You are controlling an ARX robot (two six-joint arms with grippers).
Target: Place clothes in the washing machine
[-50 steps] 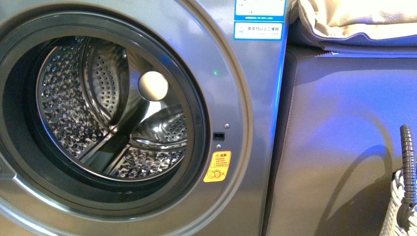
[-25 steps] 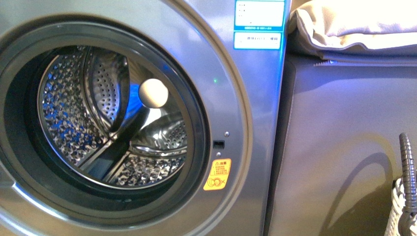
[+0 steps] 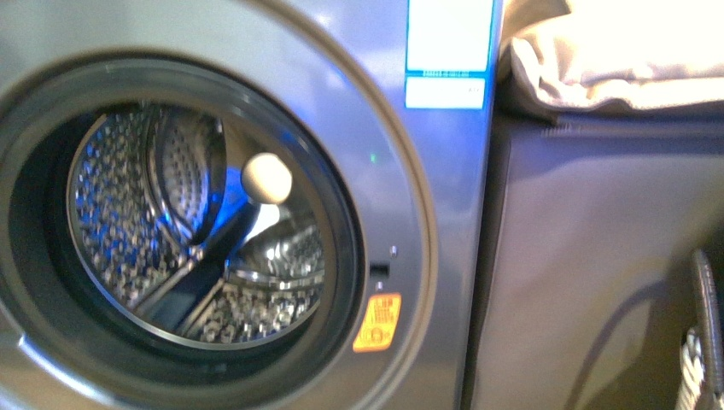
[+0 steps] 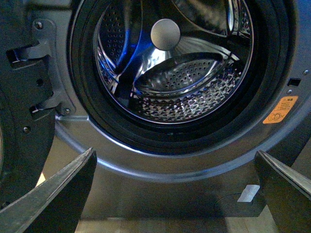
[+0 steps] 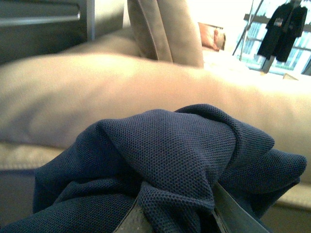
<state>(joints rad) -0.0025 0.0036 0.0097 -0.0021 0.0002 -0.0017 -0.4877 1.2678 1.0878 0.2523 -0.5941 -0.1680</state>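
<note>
A silver-grey washing machine [image 3: 401, 171] fills the front view, its porthole open and the steel drum [image 3: 171, 248] empty. Since a second ago the whole scene has slid downward in this view and gone blurry, so the robot's body is probably moving to line up with the opening. An orange sticker [image 3: 377, 322] sits at four o'clock of the porthole. A grey cabinet [image 3: 598, 256] stands at three o'clock of the machine, with a beige cushion [image 3: 615, 60] on top. The left hand [image 4: 175, 153] is spread wide and empty, facing the drum. The right hand [image 5: 175, 213] is clamped on the navy clothes [image 5: 184, 155], which bunch over its fingers close to the cushion, not yet in the machine.
</note>
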